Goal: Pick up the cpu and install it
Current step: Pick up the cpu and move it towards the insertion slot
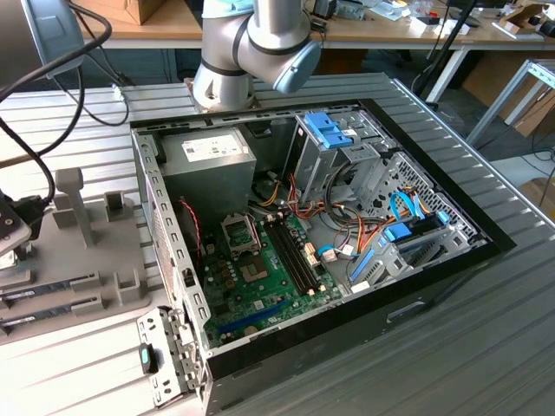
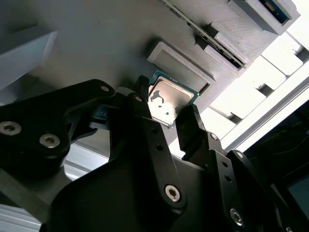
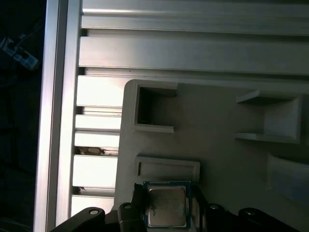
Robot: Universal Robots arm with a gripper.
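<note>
The cpu [image 2: 170, 94] is a small silvery square with a thin green rim. It lies flat on the grey holder tray [image 2: 96, 43], beside a raised rectangular block [image 2: 181, 65]. My gripper [image 2: 166, 102] has one black finger against each of two opposite edges of the chip, and the jaws look shut on it. The first wrist view shows the same: the cpu [image 3: 166, 207] sits between the two fingers [image 3: 137, 200] of the gripper [image 3: 167, 208]. In the exterior view the holder tray [image 1: 95, 260] lies at the left, and the motherboard's empty cpu socket [image 1: 240, 232] sits inside the open computer case.
The open computer case [image 1: 312, 234] holds a power-supply box [image 1: 208, 165], a green motherboard [image 1: 260, 277], drive cages and bundled cables. Memory sticks [image 1: 48, 286] lie in slots of the holder tray. Black cables [image 1: 52, 95] hang over the slatted metal table [image 1: 486, 329].
</note>
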